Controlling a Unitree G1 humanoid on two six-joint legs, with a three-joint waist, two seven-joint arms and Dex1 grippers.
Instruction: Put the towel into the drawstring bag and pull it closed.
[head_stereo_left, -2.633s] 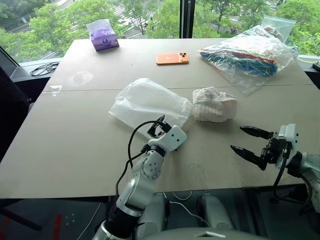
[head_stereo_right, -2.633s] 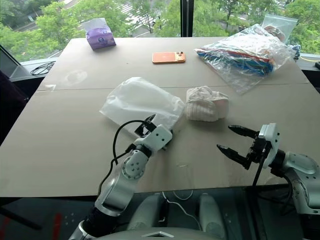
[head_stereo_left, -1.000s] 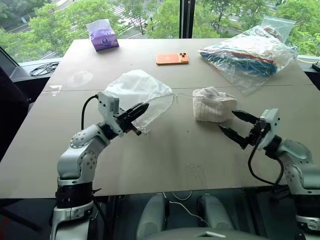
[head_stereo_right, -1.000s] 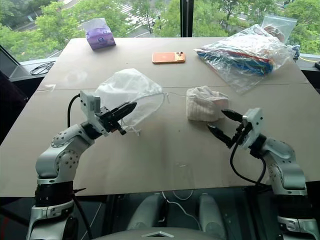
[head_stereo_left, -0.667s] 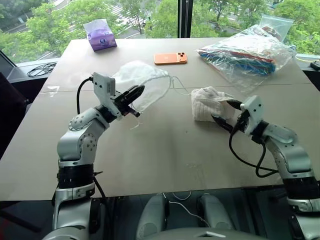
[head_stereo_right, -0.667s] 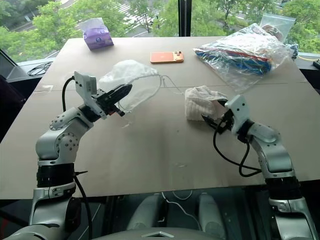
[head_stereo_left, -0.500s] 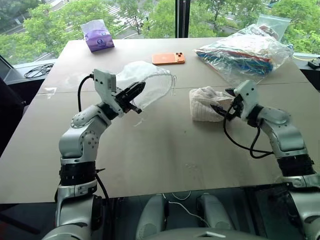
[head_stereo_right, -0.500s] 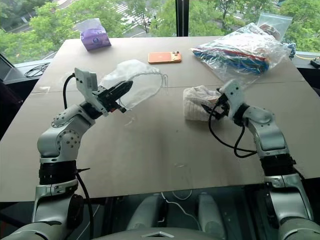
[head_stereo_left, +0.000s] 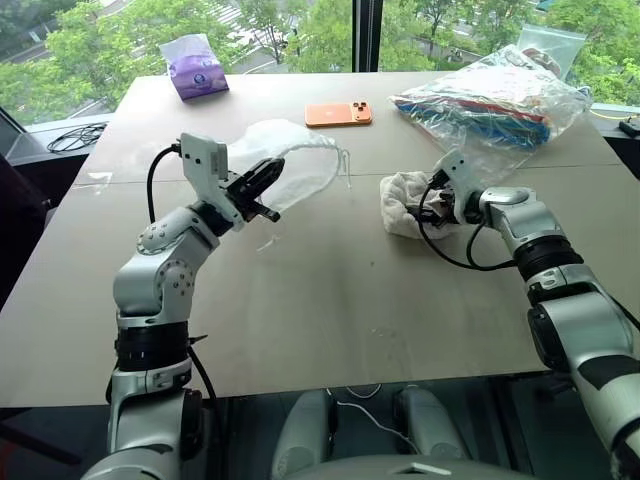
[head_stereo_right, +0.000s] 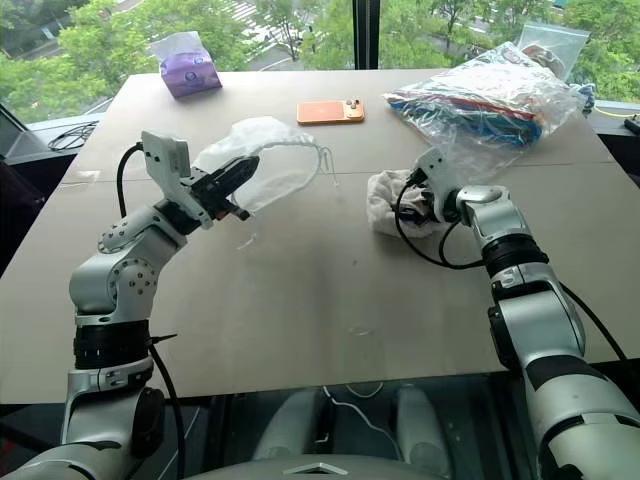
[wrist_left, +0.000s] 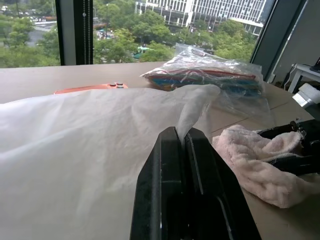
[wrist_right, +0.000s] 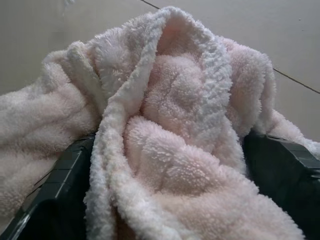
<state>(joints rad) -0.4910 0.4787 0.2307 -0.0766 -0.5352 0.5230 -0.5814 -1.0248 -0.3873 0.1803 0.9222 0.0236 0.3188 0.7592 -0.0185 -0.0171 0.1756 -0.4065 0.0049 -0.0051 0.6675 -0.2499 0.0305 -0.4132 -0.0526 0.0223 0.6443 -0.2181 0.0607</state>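
No lettering can be read on anything. The left gripper (head_stereo_left: 268, 190) is clamped tight on the drawstring bag (head_stereo_left: 300, 165), holding it above the table (head_stereo_left: 330, 300) middle. The right gripper (head_stereo_left: 428, 208), jaws wide, straddles the towel (wrist_right: 170, 125) lying nearer the table's right edge.

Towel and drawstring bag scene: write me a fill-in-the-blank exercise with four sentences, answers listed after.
1. The left claw is shut on the thin translucent white fabric drawstring bag, holding it lifted above the ____.
2. The right claw stands open, with the fluffy off-white bunched towel ____ its two fingers.
3. The flat orange phone lies beyond the ____.
4. The purple tissue pack sits at the table's far ____ corner.

Missing words: table; between; bag; left
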